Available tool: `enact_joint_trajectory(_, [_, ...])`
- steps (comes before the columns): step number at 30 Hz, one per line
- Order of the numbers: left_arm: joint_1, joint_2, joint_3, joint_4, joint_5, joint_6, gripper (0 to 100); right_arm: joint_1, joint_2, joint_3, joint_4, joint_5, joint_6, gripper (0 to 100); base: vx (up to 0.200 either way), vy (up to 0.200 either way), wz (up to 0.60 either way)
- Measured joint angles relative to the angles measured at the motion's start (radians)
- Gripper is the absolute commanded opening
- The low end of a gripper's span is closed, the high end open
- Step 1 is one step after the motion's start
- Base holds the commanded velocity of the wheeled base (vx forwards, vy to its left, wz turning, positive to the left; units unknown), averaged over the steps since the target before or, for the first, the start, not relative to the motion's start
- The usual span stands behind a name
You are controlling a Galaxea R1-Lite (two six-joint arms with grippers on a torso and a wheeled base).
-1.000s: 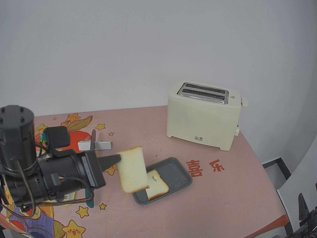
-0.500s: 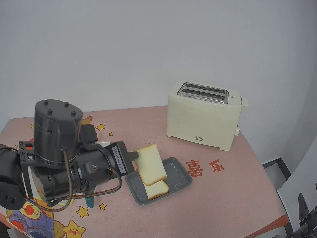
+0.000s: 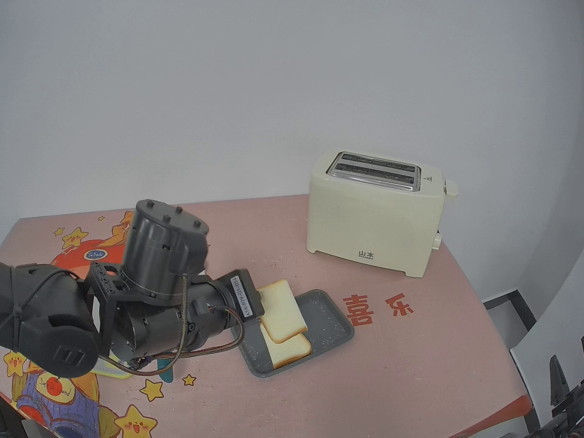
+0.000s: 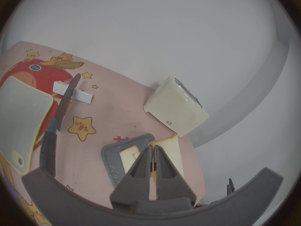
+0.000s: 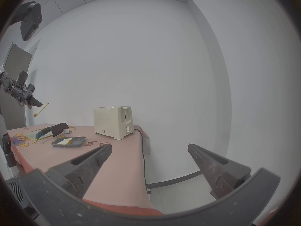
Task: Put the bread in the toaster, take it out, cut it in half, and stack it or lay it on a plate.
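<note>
My left gripper point(image 4: 152, 157) is shut on the edge of a half slice of bread point(image 3: 281, 310), holding it tilted some way above the grey tray point(image 3: 331, 326). A second half slice point(image 3: 287, 349) lies in the tray beneath it; the two do not touch. In the left wrist view the held bread point(image 4: 171, 153) sits beside the lying piece point(image 4: 129, 154). The cream toaster point(image 3: 374, 214) stands at the back right, its slots empty. My right gripper point(image 5: 149, 146) hangs open, off the table's right side.
A knife point(image 4: 66, 99) leans on a white rest point(image 4: 82, 95) at the left, by a pale cutting board point(image 4: 22, 110). The toaster's cord point(image 5: 142, 154) hangs over the table's right edge. Bare pink tabletop point(image 3: 395, 360) lies in front of the toaster.
My left arm swung in toward the tray and lowered the bread, turning it only a little, so it is still tilted over the other half slice. The right gripper stayed put.
</note>
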Motion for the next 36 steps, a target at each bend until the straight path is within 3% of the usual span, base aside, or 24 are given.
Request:
enact_joint_trajectory(16, [0.025,0.066,0.015,0.004,-0.004,0.009,0,0.0,0.0,0.0,0.0,0.0,0.0,100,0.0,0.0,0.0])
enact_joint_trajectory(36, [0.023,0.098,0.009,0.0,-0.007,-0.002,0,0.0,0.0,0.0,0.0,0.0,0.0,100,0.0,0.0,0.0])
